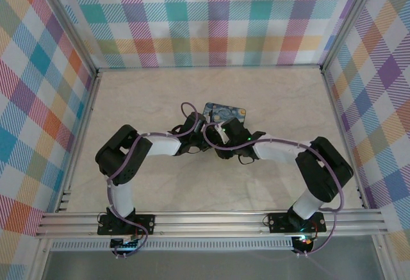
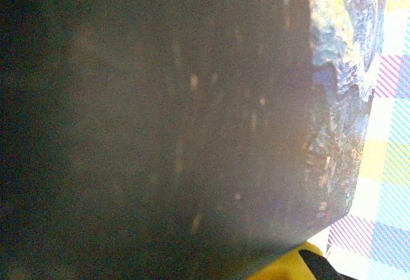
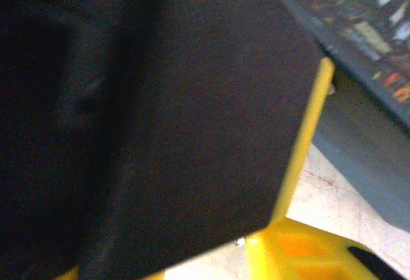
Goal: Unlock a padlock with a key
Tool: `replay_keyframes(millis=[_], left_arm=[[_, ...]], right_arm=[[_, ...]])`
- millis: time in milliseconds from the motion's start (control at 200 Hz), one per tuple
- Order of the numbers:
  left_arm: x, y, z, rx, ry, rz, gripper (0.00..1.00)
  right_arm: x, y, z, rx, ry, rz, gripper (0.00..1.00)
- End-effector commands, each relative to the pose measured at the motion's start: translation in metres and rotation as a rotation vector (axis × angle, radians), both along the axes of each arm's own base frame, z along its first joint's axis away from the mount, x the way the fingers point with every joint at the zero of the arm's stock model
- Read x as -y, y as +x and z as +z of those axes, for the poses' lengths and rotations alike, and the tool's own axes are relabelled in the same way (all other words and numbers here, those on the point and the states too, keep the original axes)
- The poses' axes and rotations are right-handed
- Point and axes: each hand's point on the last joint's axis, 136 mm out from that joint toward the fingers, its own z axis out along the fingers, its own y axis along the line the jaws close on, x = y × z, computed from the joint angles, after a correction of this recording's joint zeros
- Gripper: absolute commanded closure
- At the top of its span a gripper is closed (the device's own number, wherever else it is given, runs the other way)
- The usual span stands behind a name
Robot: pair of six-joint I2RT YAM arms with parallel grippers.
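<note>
My two grippers meet at the middle of the table, the left gripper [image 1: 194, 128] and the right gripper [image 1: 225, 134] almost touching, just in front of a flat object painted with a blue and yellow swirl pattern [image 1: 225, 110]. The padlock and the key are hidden under the gripper heads. In the left wrist view a blurred dark grey surface sits right against the lens, with the painted pattern [image 2: 343, 56] at its right edge and a yellow finger part [image 2: 288, 268] below. In the right wrist view a black body blocks most of the scene beside a yellow finger [image 3: 306, 136]. I cannot make out either gripper's jaws.
The pale marble tabletop [image 1: 141, 94] is fenced by checked cloth walls [image 1: 211, 17] and aluminium rails [image 1: 211, 219]. The painted object's edge [image 3: 365, 24] lies close above the right wrist. Both arms' elbows [image 1: 118, 155] [image 1: 327, 164] stick out to the sides.
</note>
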Motion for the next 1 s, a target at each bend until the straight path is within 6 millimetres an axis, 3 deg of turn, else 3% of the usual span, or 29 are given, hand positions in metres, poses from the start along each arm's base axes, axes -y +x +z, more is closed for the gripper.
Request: replay_keyframes(millis=[0,180,445,850,995], left_arm=[[-0.009,-0.010,-0.028,-0.087,0.025,0.014,1.00],[-0.007,-0.010,-0.024,-0.093,-0.016,0.008,1.00],[-0.008,-0.010,-0.019,-0.088,-0.038,0.003,1.00],[-0.003,-0.011,-0.008,-0.080,-0.079,-0.015,1.00],[0.000,-0.012,-0.008,-0.092,-0.096,-0.027,1.00]], right_arm=[[-0.004,-0.008,0.020,-0.001,0.089,-0.011,0.60],[0.005,-0.016,0.027,-0.041,0.192,-0.063,0.61],[0.014,-0.018,0.006,-0.083,0.206,-0.124,0.67],[0.012,0.010,-0.005,-0.048,0.235,-0.166,0.90],[0.005,0.017,0.005,-0.023,0.271,-0.143,0.96]])
